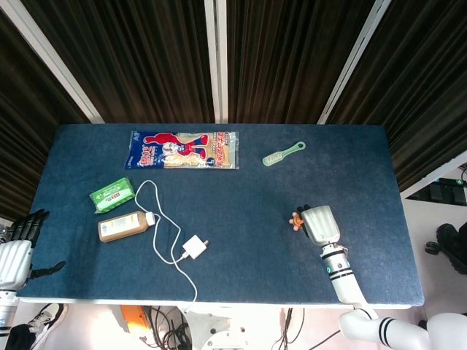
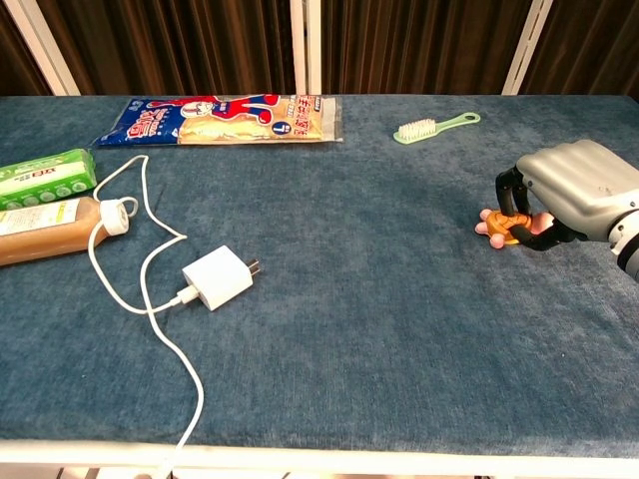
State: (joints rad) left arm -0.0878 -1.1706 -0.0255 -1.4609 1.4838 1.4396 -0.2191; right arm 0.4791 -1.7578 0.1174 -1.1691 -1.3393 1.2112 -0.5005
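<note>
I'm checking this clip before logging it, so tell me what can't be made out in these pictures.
- Toy turtle: partly covered by the right hand in both views.
- Left hand: cut off by the head view's left edge, absent from the chest view.
- Green packet: cut off by the chest view's left edge; print too small to read.
</note>
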